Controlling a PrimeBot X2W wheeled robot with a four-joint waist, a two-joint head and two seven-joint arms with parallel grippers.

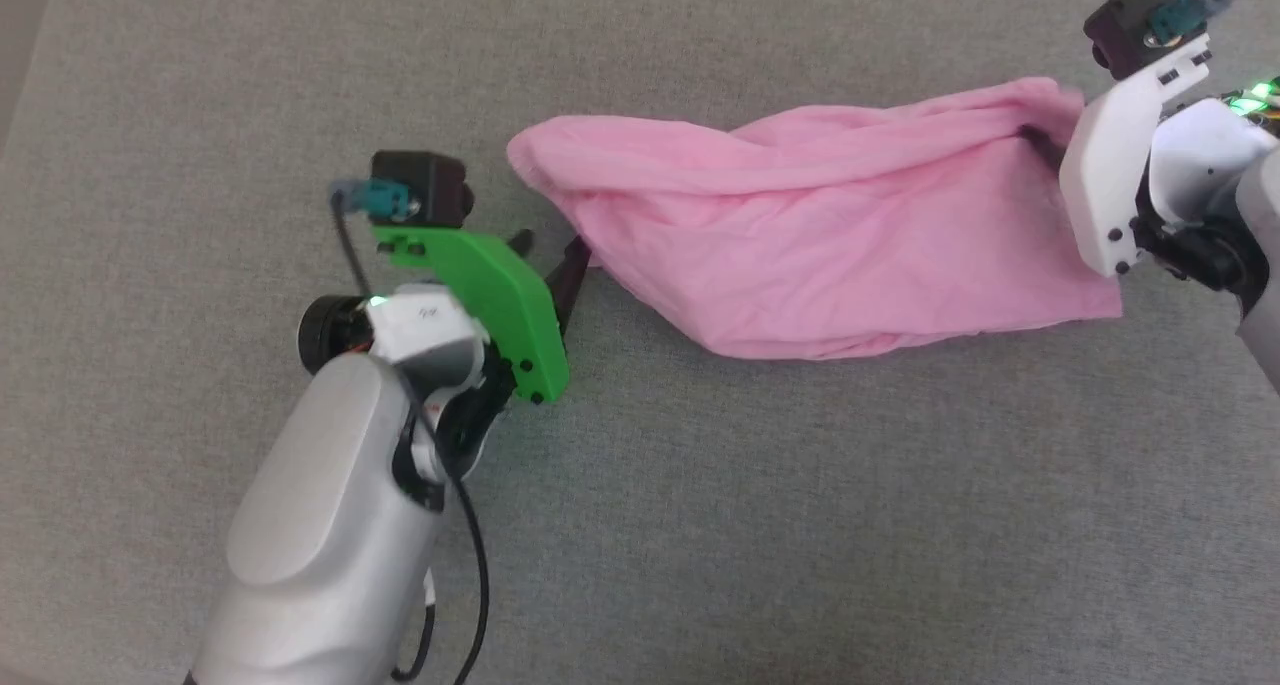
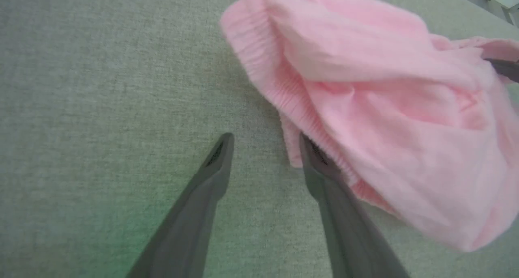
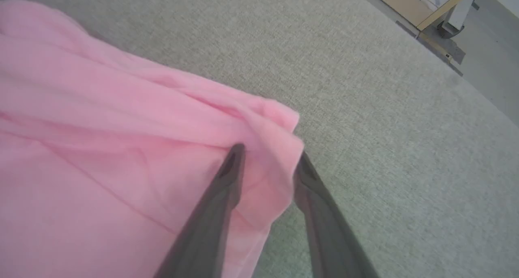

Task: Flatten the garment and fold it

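Garment [image 1: 830,255] first, from the head view: I see the pink cloth lying in a loose, wrinkled heap on the gray fabric surface [image 1: 700,525], right of the middle. My left gripper [image 1: 550,247] sits at the cloth's left end with its fingers spread, one tip right at the cloth's edge. My right gripper [image 1: 1038,143] is at the cloth's right end, its fingers mostly hidden behind the white mount and the cloth.

On the left wrist view, both fingers stand well apart with bare gray surface between them. The ribbed, gathered band [image 2: 259,63] curves down the cloth's near side, and this view's right-hand finger [image 2: 324,180] touches that band at its tip. Nothing is pinched.

On the right wrist view, the fingers are also apart. A folded corner [image 3: 279,123] of the cloth lies between their tips and drapes over one of them, loose rather than clamped. The rest of the pink cloth spreads away to this view's left.
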